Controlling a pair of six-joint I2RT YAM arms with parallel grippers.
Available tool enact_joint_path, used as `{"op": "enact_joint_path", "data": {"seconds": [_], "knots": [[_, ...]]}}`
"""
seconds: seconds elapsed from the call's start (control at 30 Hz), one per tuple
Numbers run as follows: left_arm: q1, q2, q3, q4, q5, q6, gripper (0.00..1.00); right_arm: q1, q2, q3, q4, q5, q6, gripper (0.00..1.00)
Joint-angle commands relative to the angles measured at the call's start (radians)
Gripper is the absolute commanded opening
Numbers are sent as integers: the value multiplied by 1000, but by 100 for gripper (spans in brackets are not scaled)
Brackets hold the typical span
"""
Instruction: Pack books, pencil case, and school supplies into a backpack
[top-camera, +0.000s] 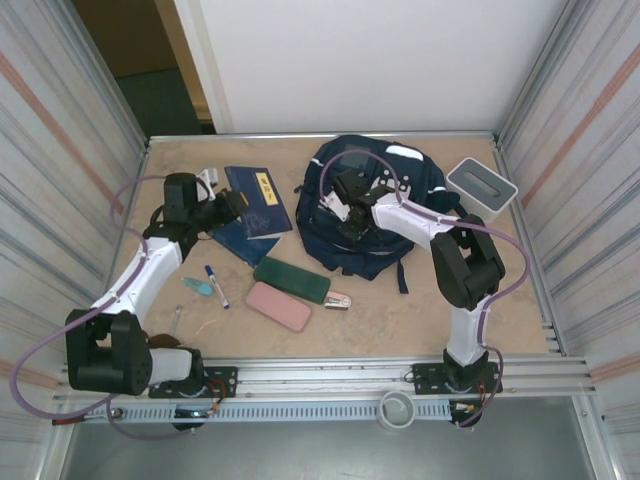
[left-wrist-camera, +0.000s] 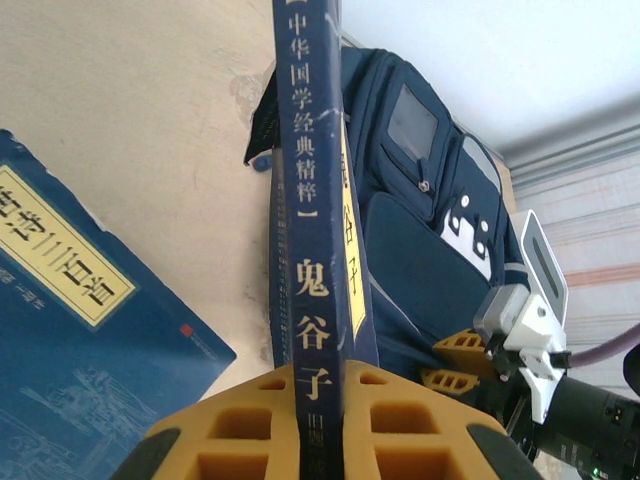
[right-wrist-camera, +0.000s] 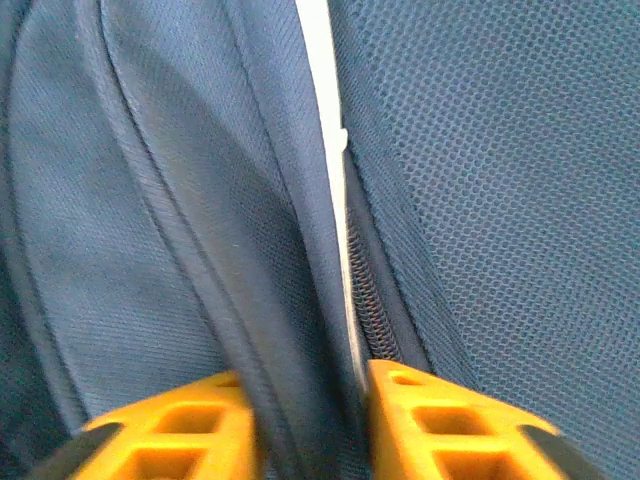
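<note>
The large navy-blue fabric backpack (top-camera: 375, 215) lies at the middle of the far edge of the surface (top-camera: 420, 310). The right claw (right-wrist-camera: 310, 400) is closing on a fold of its cloth beside the zipper. A white box with a grey top (top-camera: 481, 185) sits just beside it, toward the far right corner. Thin navy-blue books (top-camera: 262, 205) lie toward the far left corner. The left claw (left-wrist-camera: 325, 385) is clamped on one book (left-wrist-camera: 320, 200), held up with its cover facing upward, partly over a flat book. Mid-surface, a dark green pencil case (top-camera: 291, 279) and a pink case (top-camera: 279, 306) lie side by side. A small pink-and-silver stapler (top-camera: 338, 300) is just beside their right ends, and a blue-capped white pen (top-camera: 217, 285) lies toward the left edge.
</note>
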Motion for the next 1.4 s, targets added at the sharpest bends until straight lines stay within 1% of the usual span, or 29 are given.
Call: {"op": "enact_joint_path", "data": {"seconds": [0.0,0.1,0.2,0.3,0.4,0.53,0.63,0.8,0.93,1.03,1.2,1.3,1.37], "knots": [[-24,-52,-12,20,41,-12,0,-8,-66,60,-18,32,19,16],[-36,-64,-19,38,73,-48,0,-26,-114,127,-64,6,74,7],[-51,-73,-34,98,110,-117,0,-65,-146,211,-114,-74,151,1],[-71,-69,-33,155,149,-183,0,-115,-161,284,-143,-171,230,0],[-111,-62,-34,203,157,-240,0,-188,-167,349,-154,-326,322,0],[-193,-15,-17,264,146,-305,0,-276,-164,393,-117,-519,423,0],[-251,54,5,311,141,-345,0,-308,-154,417,-95,-608,464,0],[-337,200,71,406,133,-409,0,-333,-132,442,-78,-679,497,0],[-376,349,172,465,146,-442,0,-339,-130,439,-64,-705,505,0],[-381,457,256,497,168,-469,0,-343,-131,439,-56,-726,511,0],[-381,616,399,504,158,-470,0,-353,-131,442,-46,-762,516,0],[-383,706,463,535,124,-482,0,-356,-124,440,-42,-777,516,0],[-391,755,478,585,65,-511,0,-358,-117,436,-37,-788,518,0]]}}
